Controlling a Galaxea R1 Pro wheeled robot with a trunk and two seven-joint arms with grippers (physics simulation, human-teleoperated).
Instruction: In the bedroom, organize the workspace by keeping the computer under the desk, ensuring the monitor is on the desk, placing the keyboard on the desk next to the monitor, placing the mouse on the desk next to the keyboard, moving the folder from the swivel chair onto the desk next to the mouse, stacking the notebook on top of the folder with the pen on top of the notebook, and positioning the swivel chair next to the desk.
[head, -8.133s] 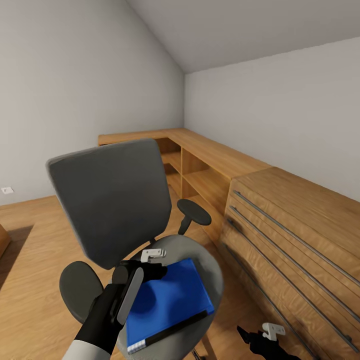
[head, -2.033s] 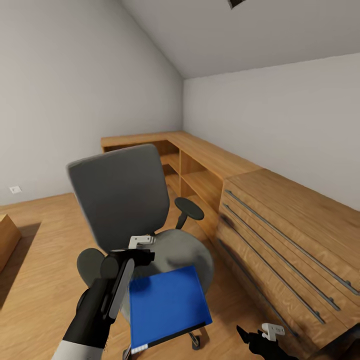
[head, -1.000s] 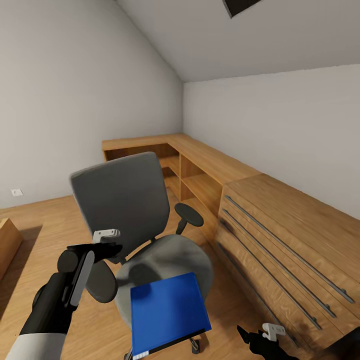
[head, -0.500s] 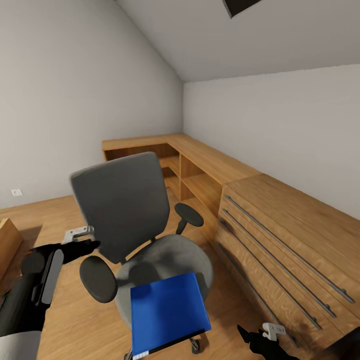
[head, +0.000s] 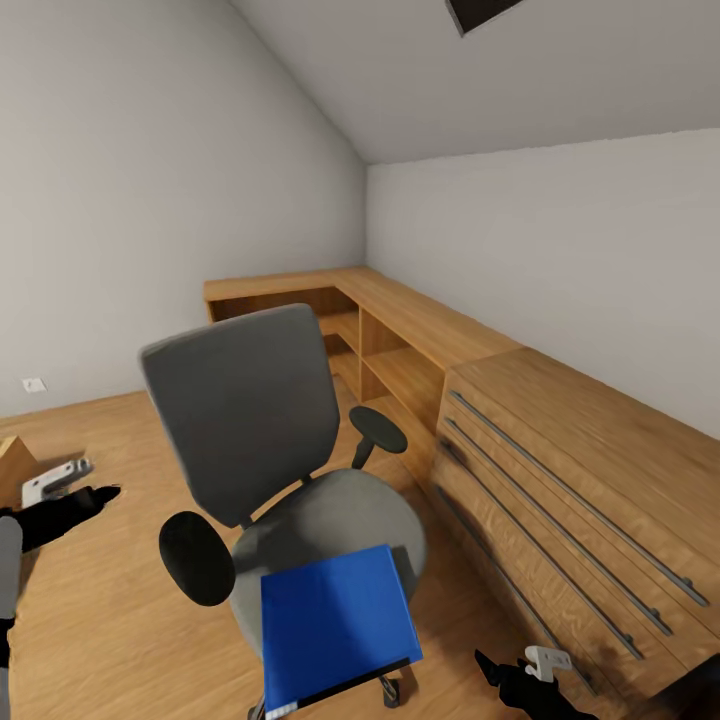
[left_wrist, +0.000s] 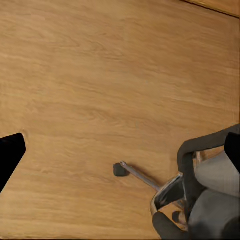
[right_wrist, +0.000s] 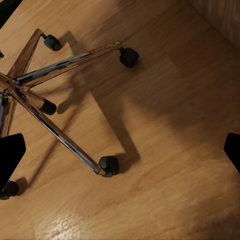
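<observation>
The swivel chair (head: 270, 450) stands on the wooden floor (head: 110, 600), its grey back turned toward the left wall and its seat toward the camera. The blue folder (head: 335, 620) sits at the front edge of the seat and juts out past it, with its near end hanging over the floor; no gripper touches it. One black armrest (head: 197, 557) shows at the seat's left side and another (head: 378, 430) at its far right.

The left gripper (head: 85, 487) hangs at the left edge of the head view, well apart from the chair and above bare floor. In the left wrist view its dark fingertips (left_wrist: 10, 155) sit wide apart at opposite edges with nothing between them, and the chair's chrome leg and caster (left_wrist: 120, 170) lie below. The right gripper (head: 515, 670) is low at the bottom edge, near the front of the light wooden drawer cabinet (head: 580, 500). Its fingertips (right_wrist: 10, 155) are likewise spread and empty, above the chrome five-star base (right_wrist: 55, 110) and its black casters.

Beyond the chair, a wooden shelf unit (head: 390, 340) runs along the right wall into the corner.
</observation>
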